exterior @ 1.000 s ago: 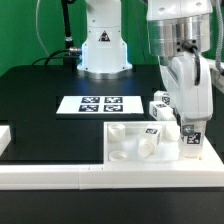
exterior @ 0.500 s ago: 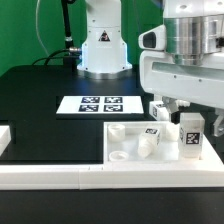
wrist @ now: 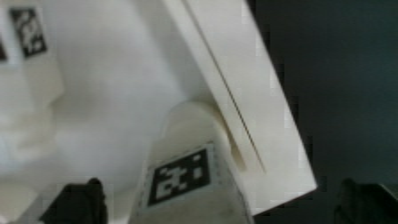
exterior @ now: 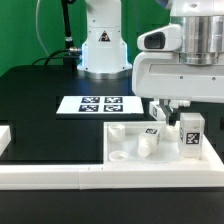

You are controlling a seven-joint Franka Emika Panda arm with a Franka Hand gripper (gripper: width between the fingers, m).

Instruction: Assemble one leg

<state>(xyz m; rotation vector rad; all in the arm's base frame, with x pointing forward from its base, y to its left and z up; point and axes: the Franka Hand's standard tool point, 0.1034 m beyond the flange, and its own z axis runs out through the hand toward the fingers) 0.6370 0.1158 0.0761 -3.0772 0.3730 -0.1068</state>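
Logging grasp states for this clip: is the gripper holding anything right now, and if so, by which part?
Nothing is held. The gripper is open above the leg, which stands upright in the white tray, its fingertips apart and clear.

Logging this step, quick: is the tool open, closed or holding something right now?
Tool: open, fingertips wide apart, holding nothing; the small white tagged plastic leg stands free beneath.
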